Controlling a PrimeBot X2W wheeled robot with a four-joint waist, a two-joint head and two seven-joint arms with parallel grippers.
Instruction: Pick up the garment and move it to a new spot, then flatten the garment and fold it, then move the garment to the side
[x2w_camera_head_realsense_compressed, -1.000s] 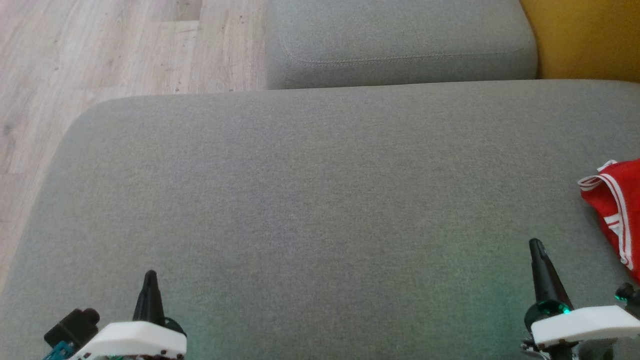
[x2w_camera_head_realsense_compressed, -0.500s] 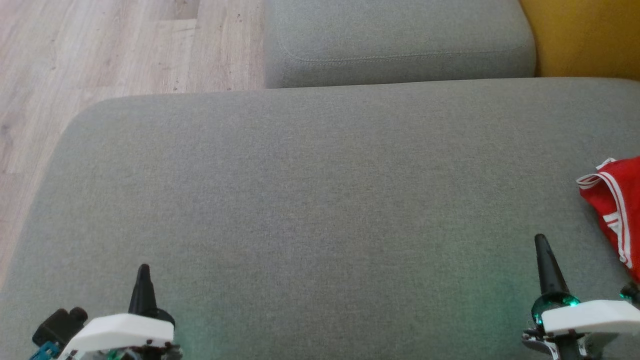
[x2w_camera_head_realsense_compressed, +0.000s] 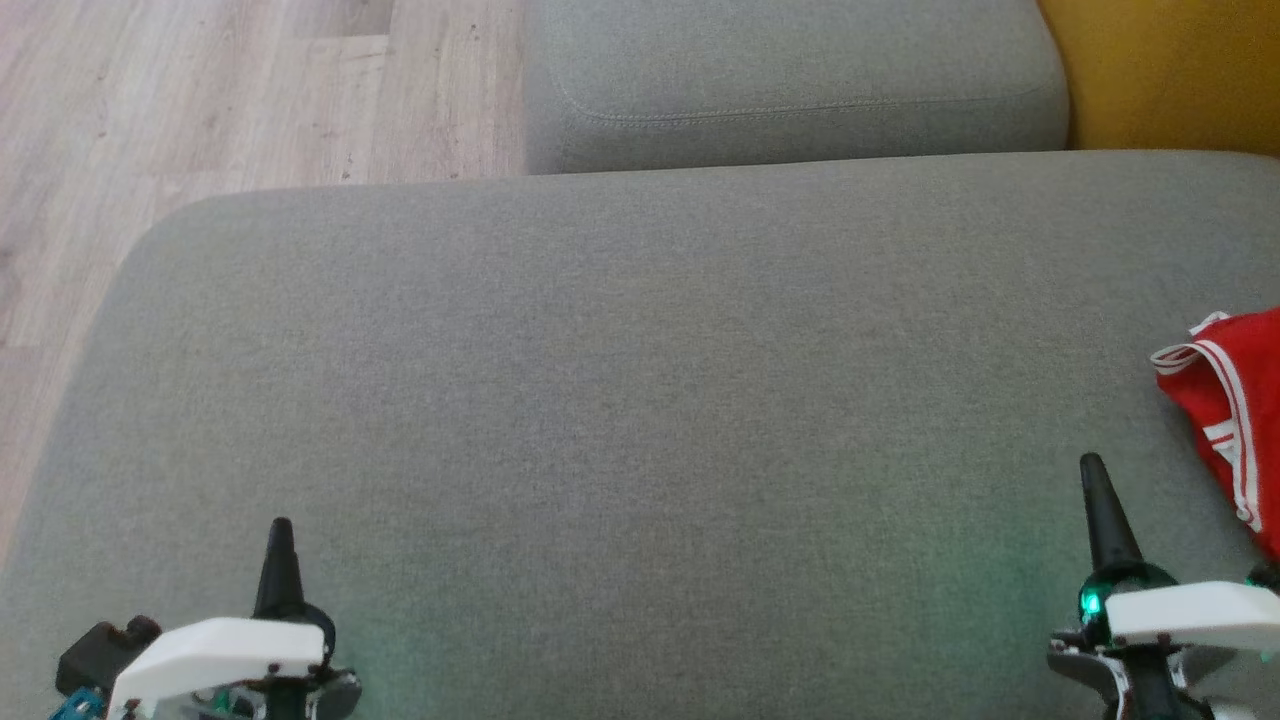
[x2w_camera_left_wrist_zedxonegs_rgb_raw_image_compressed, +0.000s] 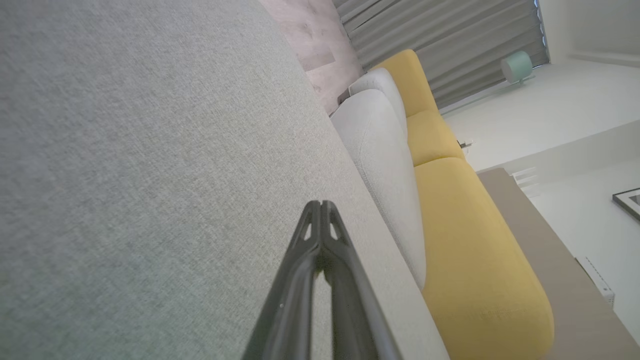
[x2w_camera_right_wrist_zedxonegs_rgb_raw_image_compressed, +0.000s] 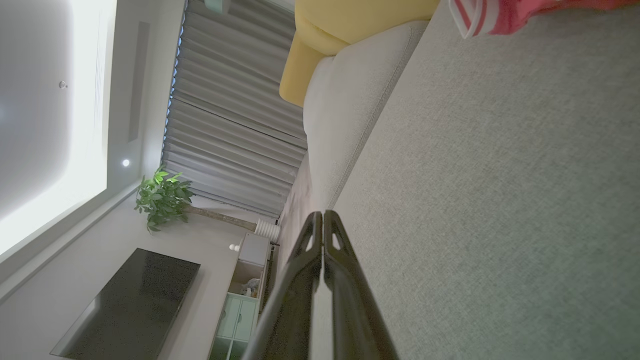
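Garment (x2w_camera_head_realsense_compressed: 1232, 400) looks light and limp, bunched far right on the cushion (x2w_camera_head_realsense_compressed: 640, 380); pinch its white-trimmed edge. Your left gripper (x2w_camera_head_realsense_compressed: 279, 528) and right gripper (x2w_camera_head_realsense_compressed: 1092, 466) are clenched, empty.

Head view: high, facing down over the grey sofa seat (x2w_camera_head_realsense_compressed: 640, 400).
Left wrist view: low, rolled sideways, along the left hand (x2w_camera_left_wrist_zedxonegs_rgb_raw_image_compressed: 320, 204) toward yellow cushions (x2w_camera_left_wrist_zedxonegs_rgb_raw_image_compressed: 475, 240).
Right wrist view: likewise, along the right hand (x2w_camera_right_wrist_zedxonegs_rgb_raw_image_compressed: 322, 214) toward curtains (x2w_camera_right_wrist_zedxonegs_rgb_raw_image_compressed: 225, 110).
Shared: the seat.

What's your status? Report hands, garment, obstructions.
Left hand shut, empty. Right hand shut, empty. Red fabric garment with white striped trim lies untouched on the grey fabric cushion, to the right of the right hand. Nothing in the way.
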